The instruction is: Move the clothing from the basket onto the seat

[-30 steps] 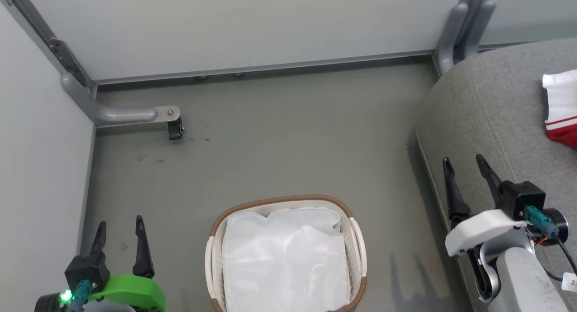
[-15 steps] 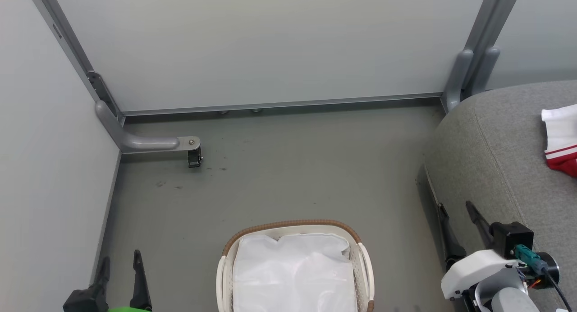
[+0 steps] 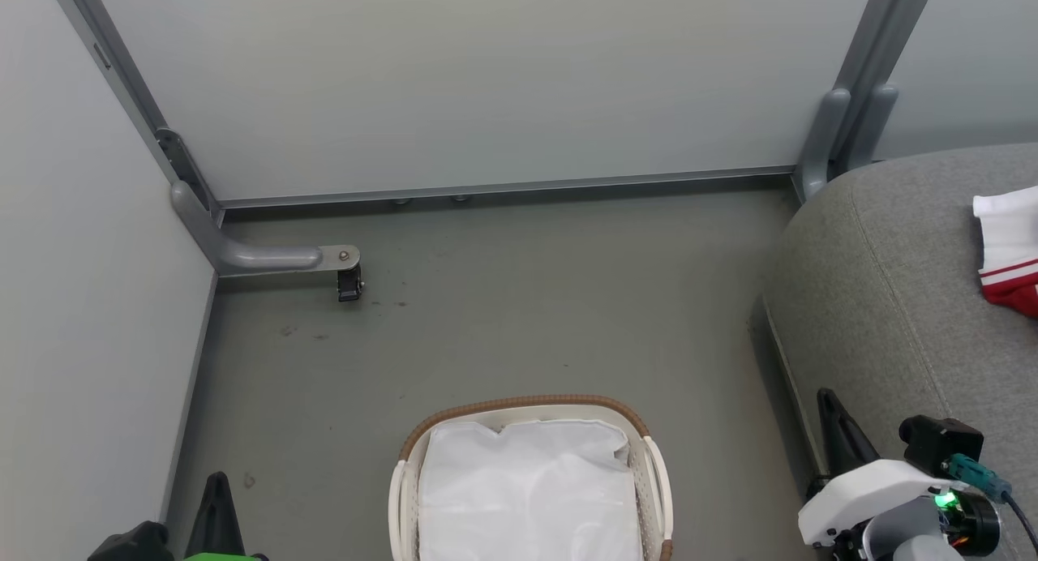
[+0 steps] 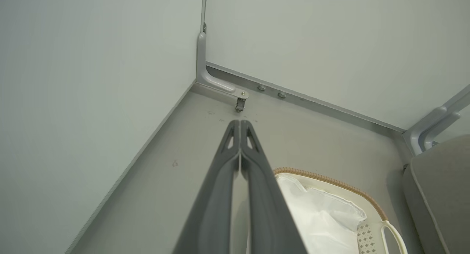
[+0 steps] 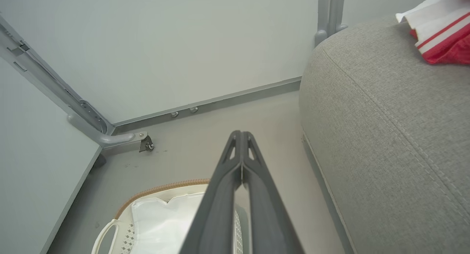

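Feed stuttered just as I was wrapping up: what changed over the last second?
Both grippers snapped shut on nothing: the left gripper and the right gripper stood open, and now their fingers meet. The head camera tilted up, so the whole view shifted. Unchanged: the basket shows just its white liner, and the clothing lies on the seat.

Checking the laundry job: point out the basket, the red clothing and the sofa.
basket (image 3: 527, 400), head view, on its brown woven rim.
clothing (image 3: 1018, 295), head view, on its red fabric.
sofa (image 3: 884, 301), head view, on bare grey upholstery.
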Tool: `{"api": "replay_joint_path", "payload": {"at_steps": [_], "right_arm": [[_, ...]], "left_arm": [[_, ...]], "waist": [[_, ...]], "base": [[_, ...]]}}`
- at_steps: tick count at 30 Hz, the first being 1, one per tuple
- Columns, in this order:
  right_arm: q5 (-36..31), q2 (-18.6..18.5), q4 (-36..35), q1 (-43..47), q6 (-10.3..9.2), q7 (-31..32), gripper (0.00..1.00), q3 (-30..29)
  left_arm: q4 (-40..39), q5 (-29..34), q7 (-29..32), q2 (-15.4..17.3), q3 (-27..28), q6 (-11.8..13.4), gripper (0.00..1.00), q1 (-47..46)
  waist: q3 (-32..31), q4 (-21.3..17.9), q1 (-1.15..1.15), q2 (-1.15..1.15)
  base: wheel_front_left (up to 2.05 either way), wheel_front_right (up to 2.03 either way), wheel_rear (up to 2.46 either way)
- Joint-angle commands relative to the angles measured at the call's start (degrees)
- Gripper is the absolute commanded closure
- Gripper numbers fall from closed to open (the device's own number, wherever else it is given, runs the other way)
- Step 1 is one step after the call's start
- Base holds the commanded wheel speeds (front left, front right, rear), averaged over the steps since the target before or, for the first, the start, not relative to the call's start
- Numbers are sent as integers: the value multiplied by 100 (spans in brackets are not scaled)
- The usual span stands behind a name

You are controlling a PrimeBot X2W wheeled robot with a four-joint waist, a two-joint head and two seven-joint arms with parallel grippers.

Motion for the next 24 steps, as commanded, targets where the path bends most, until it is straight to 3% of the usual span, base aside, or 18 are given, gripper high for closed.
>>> {"api": "replay_joint_path", "payload": {"at_steps": [1,24], "right_arm": [[275,-35,-140,-85,-1,48,100,-25],[2407,-55,-458,-62,-2,560,100,-99]], "left_arm": [[-120,-266,52,27,16,-25,100,-171],[-363,-2339,569,39,29,-100,100,-394]], "waist": [[-1,-1,0,0],[-17,-17,0,0]], "base": [[0,0,0],[0,0,0]]}}
